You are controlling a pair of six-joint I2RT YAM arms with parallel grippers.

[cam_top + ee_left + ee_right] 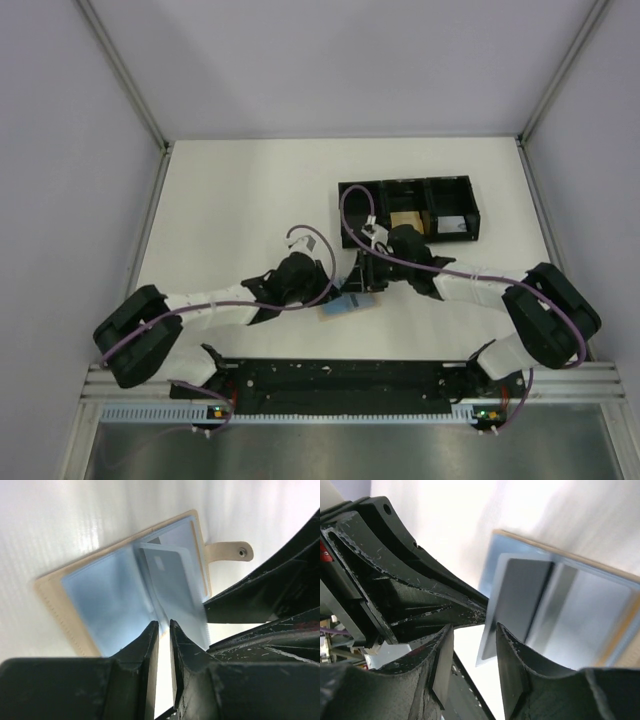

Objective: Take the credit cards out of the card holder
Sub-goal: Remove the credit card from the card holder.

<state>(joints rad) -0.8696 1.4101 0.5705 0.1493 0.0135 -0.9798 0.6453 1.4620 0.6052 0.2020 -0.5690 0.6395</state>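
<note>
The card holder point(348, 306) lies open on the white table between my two grippers, tan border around blue-grey sleeves point(100, 600). A grey credit card point(172, 580) sticks partway out of its right-hand sleeve. My left gripper point(163, 624) sits at the holder's near edge by the fold, with only a narrow gap between its jaws and nothing in it. My right gripper point(474, 626) is open. The card point(520, 595) hangs with its lower corner in that gap, beside the right finger, and no pad presses it. In the top view both grippers point(328, 290) point(358, 285) meet over the holder.
A black three-compartment tray point(350, 190) stands behind the holder. An orange-tan block point(405, 220) sits in its middle compartment and a pale flat piece point(450, 225) in its right one. The holder's snap tab point(230, 552) points toward the right gripper's black body point(270, 605).
</note>
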